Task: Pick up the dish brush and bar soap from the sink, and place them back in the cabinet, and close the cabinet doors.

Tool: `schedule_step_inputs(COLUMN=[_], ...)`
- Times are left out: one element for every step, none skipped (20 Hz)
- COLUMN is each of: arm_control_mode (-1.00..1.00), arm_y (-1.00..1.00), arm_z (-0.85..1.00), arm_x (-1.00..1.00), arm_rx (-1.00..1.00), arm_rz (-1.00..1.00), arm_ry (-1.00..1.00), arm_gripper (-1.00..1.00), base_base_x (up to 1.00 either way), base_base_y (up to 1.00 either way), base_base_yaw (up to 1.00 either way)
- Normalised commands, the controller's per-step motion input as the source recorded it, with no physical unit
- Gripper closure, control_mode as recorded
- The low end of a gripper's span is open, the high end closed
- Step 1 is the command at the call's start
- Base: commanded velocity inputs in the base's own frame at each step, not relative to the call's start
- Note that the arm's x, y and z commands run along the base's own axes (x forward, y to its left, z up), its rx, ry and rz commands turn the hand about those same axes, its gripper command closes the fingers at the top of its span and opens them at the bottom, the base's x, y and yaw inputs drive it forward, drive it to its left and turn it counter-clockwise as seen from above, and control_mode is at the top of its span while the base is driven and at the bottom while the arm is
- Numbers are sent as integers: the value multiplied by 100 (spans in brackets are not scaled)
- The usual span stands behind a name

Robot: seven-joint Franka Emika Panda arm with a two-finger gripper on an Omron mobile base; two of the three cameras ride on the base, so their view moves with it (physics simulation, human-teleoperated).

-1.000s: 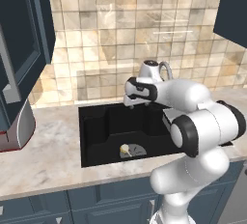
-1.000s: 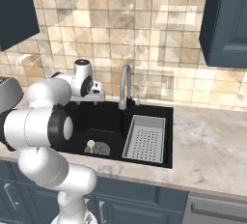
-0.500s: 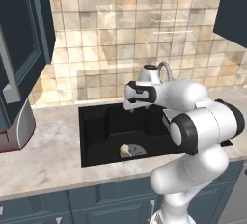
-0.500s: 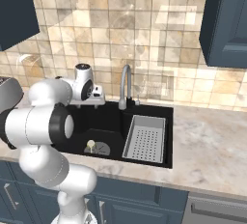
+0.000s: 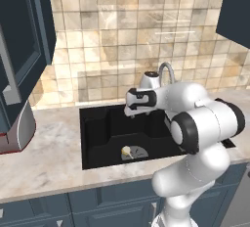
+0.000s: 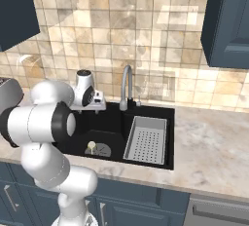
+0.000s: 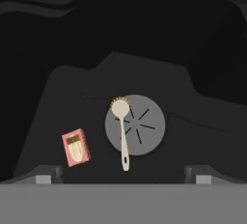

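Note:
The dish brush (image 7: 123,138), cream head and pale handle, lies across the round grey drain (image 7: 144,126) on the floor of the black sink (image 7: 202,136). The reddish bar soap (image 7: 76,147) lies flat to its left. My gripper (image 7: 123,174) hangs open above them, with nothing between its wide-set fingertips (image 7: 47,174). From the base, the gripper (image 5: 132,111) hovers over the back of the sink (image 5: 93,118), above the brush (image 5: 126,150). From the right, the gripper (image 6: 97,107) is over the brush (image 6: 91,146). An open cabinet door (image 5: 22,50) hangs at upper left.
A curved faucet (image 6: 126,86) rises behind the basin. A grey perforated rack (image 6: 146,140) fills the sink's right half. A red-and-silver toaster (image 5: 17,133) stands on the counter (image 5: 44,162) at left. Another upper cabinet (image 6: 228,20) hangs at right.
My hand has come down a little toward the sink, still open. The brush and soap have not moved.

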Motion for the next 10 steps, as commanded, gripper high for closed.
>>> schedule_step_inputs(arm_control_mode=[-100,-100,-100,-100,-100,-100,-100,-100,-100,-100], arm_y=[0,0,2,3,3,4,6,7,8,7], arm_z=[-29,-28,-26,-26,-25,-24,-24,-21,-17,-15], arm_x=[0,0,0,0,0,0,0,0,0,0], arm_rx=[0,0,0,0,0,0,0,0,0,0], arm_rz=[0,0,0,0,0,0,0,0,0,0], arm_ry=[0,0,0,0,0,0,0,1,2,3], arm_gripper=[-100,-100,-100,-100,-100,-100,-100,-100,-100,-100], base_base_x=[0,0,0,0,0,0,0,0,0,0], base_base_y=[0,0,0,0,0,0,0,0,0,0], base_base_yaw=[0,0,0,0,0,0,0,0,0,0])
